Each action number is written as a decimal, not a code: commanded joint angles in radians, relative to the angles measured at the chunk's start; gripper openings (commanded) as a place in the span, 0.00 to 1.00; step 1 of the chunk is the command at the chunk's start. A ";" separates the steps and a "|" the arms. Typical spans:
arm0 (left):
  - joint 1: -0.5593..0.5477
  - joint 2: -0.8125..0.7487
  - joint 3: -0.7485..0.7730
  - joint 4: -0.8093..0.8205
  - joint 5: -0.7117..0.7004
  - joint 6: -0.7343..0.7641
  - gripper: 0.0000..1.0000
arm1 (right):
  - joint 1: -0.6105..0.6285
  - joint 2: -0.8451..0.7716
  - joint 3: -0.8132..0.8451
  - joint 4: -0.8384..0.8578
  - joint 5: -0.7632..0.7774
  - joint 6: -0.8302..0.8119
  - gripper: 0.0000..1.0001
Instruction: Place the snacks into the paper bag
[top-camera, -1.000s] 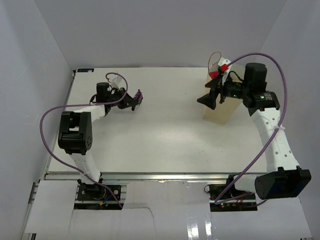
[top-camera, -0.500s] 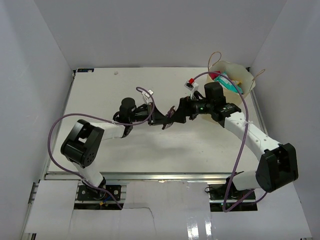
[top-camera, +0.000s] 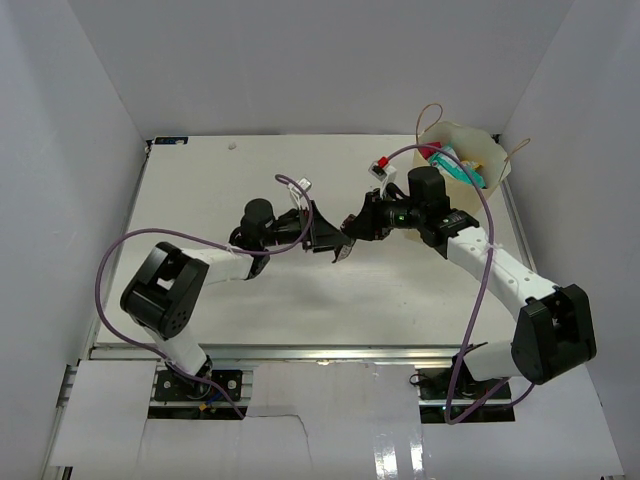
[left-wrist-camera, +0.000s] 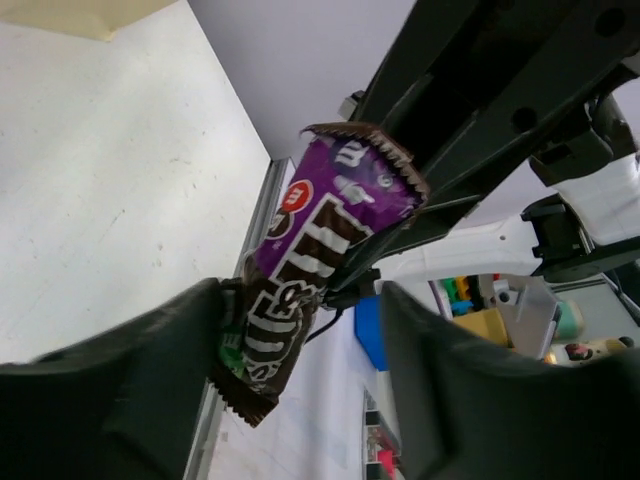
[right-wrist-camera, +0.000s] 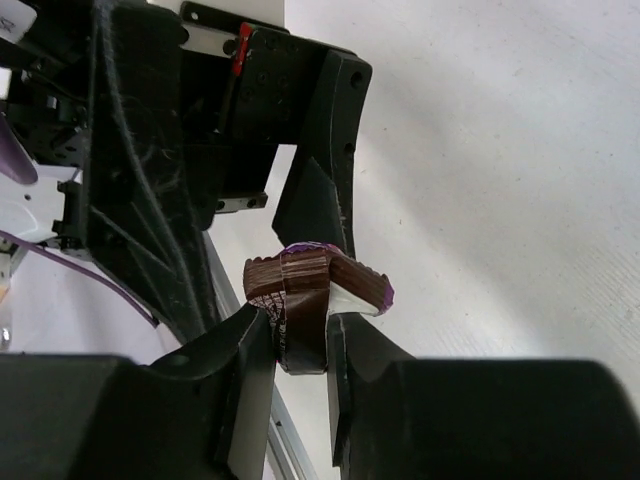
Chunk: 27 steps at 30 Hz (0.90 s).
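The two arms meet over the middle of the table. A dark purple snack packet (top-camera: 343, 242) (left-wrist-camera: 318, 250) hangs between them in the air. My right gripper (top-camera: 353, 228) (right-wrist-camera: 300, 345) is shut on the packet's crimped brown end (right-wrist-camera: 312, 290). My left gripper (top-camera: 326, 236) (left-wrist-camera: 305, 345) stands open around the packet's lower end, which leans on one finger (left-wrist-camera: 170, 350) while the other stays apart. The tan paper bag (top-camera: 489, 152) stands open at the back right, with several colourful snacks (top-camera: 452, 165) showing inside it.
White walls close in the table on the left, back and right. The bag's thin loop handles (top-camera: 428, 112) stick up above its rim. A purple cable (top-camera: 485, 270) loops off each arm. An aluminium rail (top-camera: 320, 350) runs along the near edge.
Both arms swung from the far sides to the table's middle, the left carrying the purple packet. There the left jaws opened and the right jaws closed on the packet's upper end.
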<state>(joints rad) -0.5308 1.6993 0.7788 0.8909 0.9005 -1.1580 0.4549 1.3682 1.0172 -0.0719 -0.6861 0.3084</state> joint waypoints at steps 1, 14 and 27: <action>-0.005 -0.085 0.004 0.033 0.017 0.039 0.81 | -0.002 -0.037 0.056 0.015 -0.058 -0.110 0.14; 0.018 -0.414 0.137 -0.910 -0.558 0.642 0.98 | -0.219 -0.198 0.429 -0.132 0.536 -0.598 0.08; 0.018 -0.489 0.171 -1.202 -0.950 0.689 0.98 | -0.375 0.101 0.445 -0.228 0.903 -0.752 0.16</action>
<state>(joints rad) -0.5133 1.2686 0.9554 -0.2611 0.0216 -0.4915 0.1013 1.4303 1.4418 -0.2119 0.1913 -0.3824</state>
